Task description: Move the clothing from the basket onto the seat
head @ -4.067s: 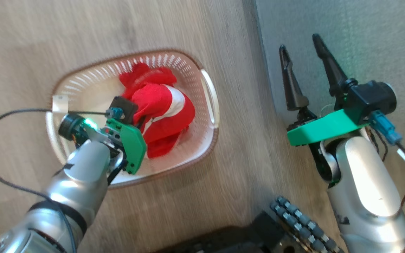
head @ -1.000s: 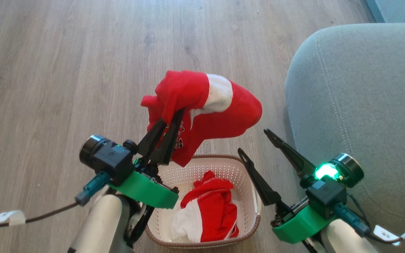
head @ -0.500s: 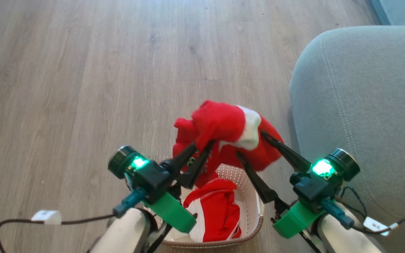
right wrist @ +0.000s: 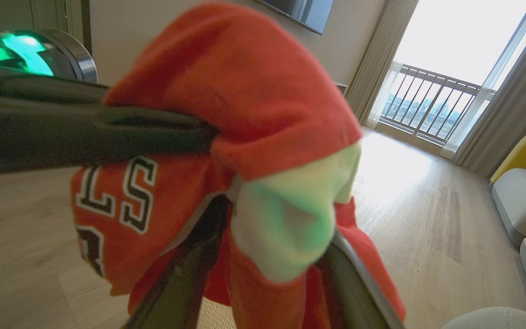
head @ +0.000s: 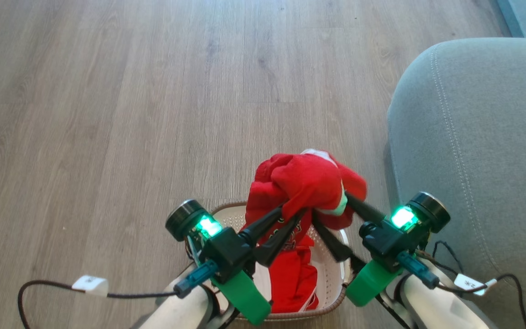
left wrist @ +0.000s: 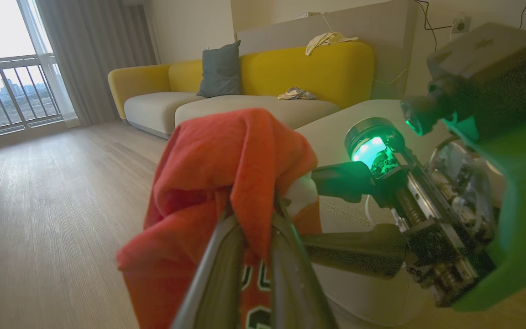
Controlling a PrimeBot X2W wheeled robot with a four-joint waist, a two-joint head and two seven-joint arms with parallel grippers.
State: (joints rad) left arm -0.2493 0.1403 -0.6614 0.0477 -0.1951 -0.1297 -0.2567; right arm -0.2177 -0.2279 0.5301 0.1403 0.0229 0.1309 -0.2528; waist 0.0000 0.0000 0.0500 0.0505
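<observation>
Left gripper (head: 292, 212): jaws closed tight on a fold of the held garment (head: 308, 183), a red piece of clothing with a white panel. In the left wrist view both fingers (left wrist: 217, 265) run almost parallel. They pinch the held garment (left wrist: 226, 155) between their tips, and loose cloth drapes to either side.

Right gripper (head: 330, 205): jaws apart. The two fingers straddle the white panel (right wrist: 286, 219) of the same garment, one on each side. In the right wrist view the panel bulges between the spread fingers (right wrist: 181, 278). Whether they press on it cannot be told. Black-and-white lettering (right wrist: 121, 192) shows on the red cloth beside one finger.

Held garment: bunched and suspended over the basket (head: 324, 310). It hangs near the seat (head: 473, 137) without touching it.

Second garment (head: 297, 283): red with a white edge, lying crumpled inside the basket.

Basket: stands on the wooden floor (head: 107, 114) between the two forearms, near the side of the seat.
</observation>
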